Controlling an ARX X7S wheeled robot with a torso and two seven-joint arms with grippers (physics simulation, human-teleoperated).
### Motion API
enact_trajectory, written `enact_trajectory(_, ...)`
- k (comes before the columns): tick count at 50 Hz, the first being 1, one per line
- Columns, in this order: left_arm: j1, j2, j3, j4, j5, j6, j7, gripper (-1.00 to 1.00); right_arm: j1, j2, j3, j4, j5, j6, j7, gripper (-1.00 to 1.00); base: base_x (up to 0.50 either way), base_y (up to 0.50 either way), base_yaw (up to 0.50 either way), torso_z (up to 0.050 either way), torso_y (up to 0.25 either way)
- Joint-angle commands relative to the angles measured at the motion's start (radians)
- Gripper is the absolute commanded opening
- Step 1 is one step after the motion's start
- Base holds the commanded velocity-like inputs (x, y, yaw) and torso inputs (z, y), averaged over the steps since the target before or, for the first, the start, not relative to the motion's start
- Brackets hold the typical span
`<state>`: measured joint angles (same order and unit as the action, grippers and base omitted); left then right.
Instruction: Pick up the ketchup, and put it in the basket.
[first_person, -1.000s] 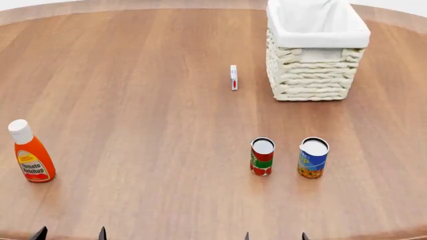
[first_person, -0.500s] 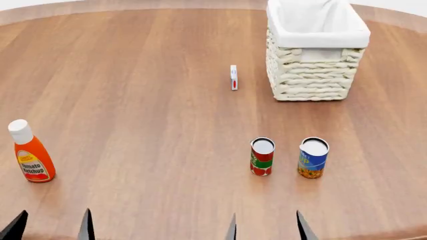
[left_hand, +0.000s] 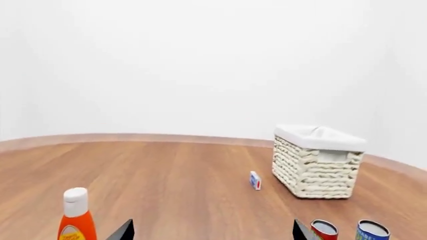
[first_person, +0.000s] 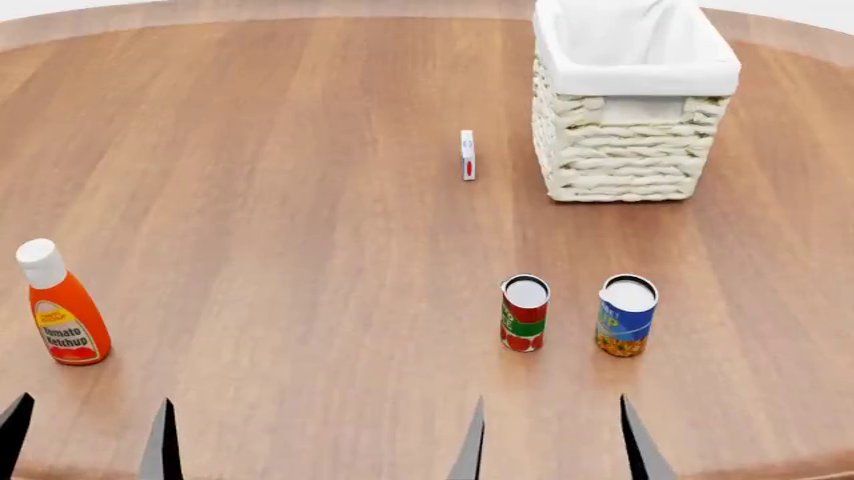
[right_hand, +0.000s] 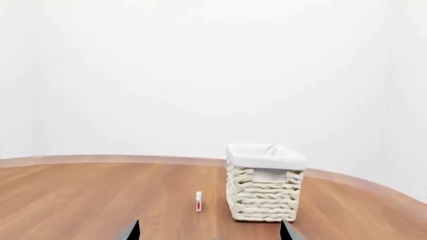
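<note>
Left gripper: only the dark tips of its fingers show at the near edge of the head view, spread apart, nothing between them. Right gripper: same, fingers apart and empty, about the same gap as the left pair. Both sets of tips sit over the near edge of the bench, not touching anything.

Ketchup stands upright on the bench, white cap up, label facing the head camera. It is just beyond the left fingers and slightly outboard of them, well apart from everything else. In the left wrist view the ketchup sits beside one fingertip, not between the two.

Basket is at the far side of the bench, far from the ketchup and diagonally across from it, white liner folded over the rim. Inside looks like liner only, as far as the view reaches.

Small white box with a red mark stands on edge just beside the basket, on the ketchup side. Red-green can and blue can stand upright side by side, near each other but apart, just beyond the right fingers, between them and the basket.
</note>
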<state>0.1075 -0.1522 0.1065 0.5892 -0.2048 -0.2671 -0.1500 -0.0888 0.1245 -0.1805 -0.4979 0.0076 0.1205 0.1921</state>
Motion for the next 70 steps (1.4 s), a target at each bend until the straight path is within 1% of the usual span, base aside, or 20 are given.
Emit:
enact_trajectory(1,0.011,0.004,-0.007,0.013,0.030,0.031,0.007,1.00,-0.008,-0.007,0.025,0.000,0.004,-0.040,-0.003,1.00,0.00,0.00,0.00,0.000,0.000)
enact_trajectory(14,0.008,-0.006,0.003,0.001,0.031,0.042,-0.009,1.00,-0.005,0.003,0.026,0.028,0.028,-0.064,0.020,1.00,0.00,0.00,0.00,0.000,0.000)
enact_trajectory(18,0.008,-0.009,0.007,-0.001,0.030,0.045,-0.012,1.00,-0.010,0.012,0.016,0.034,0.037,-0.098,0.009,1.00,0.17,0.00,0.00,0.000,0.000)
enact_trajectory(70,0.009,-0.043,0.040,-0.038,0.023,0.078,-0.054,1.00,0.004,0.054,-0.018,0.062,0.065,-0.098,0.054,1.00,0.50,0.00,0.00,0.000,0.000)
